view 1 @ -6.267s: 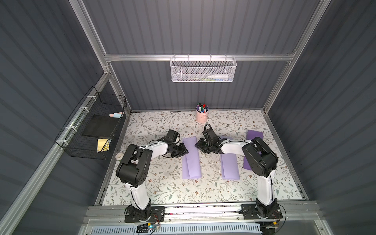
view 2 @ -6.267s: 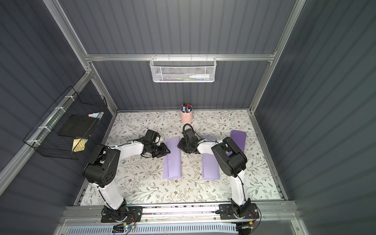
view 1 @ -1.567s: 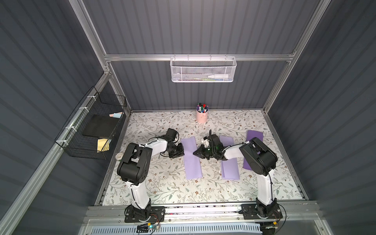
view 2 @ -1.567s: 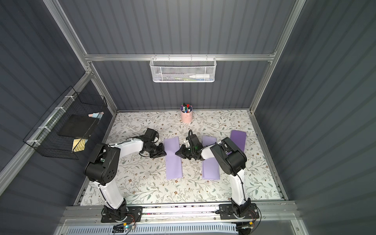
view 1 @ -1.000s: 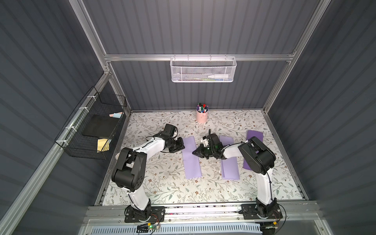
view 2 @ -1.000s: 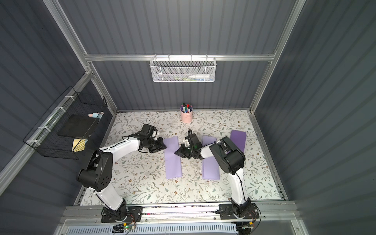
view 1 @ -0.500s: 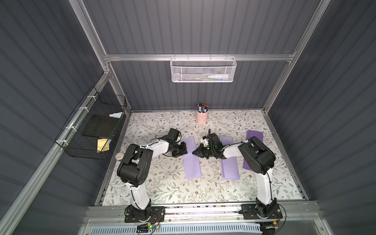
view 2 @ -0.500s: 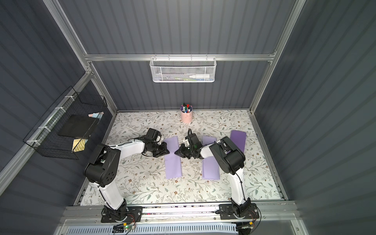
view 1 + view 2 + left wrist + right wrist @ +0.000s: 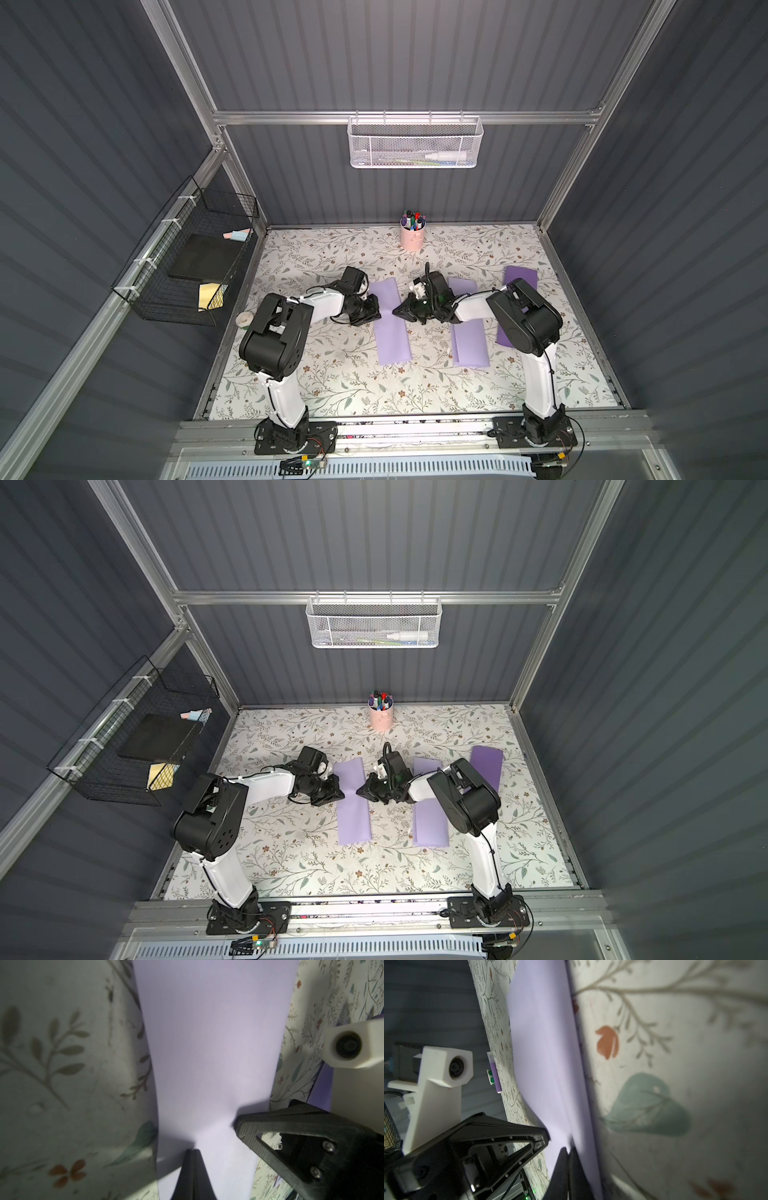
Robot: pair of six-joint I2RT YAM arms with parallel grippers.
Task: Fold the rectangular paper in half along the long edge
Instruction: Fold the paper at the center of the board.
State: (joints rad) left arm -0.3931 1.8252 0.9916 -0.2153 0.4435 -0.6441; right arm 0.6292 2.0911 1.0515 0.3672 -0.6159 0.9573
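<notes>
Three purple papers (image 9: 392, 340) (image 9: 469, 345) (image 9: 519, 276) — one pen cup (image 9: 411, 240).

Dark grey ribbed walls (image 9: 395, 54) on three sides. Aluminium rail (image 9: 291, 117) across back wall, white mesh basket (image 9: 415, 143) hung on it, contents possibly bottle (image 9: 444, 156). On side wall, black wire basket (image 9: 183, 266). Floral-print worktop (image 9: 332, 374). Near back wall, pink marker cup (image 9: 412, 239).

Around the purple paper (image 9: 392, 336): bare tabletop (image 9: 353, 386) at six o'clock; pen cup (image 9: 411, 239) at twelve; second purple sheet (image 9: 469, 345) at three, beyond the right gripper (image 9: 395, 312).
</notes>
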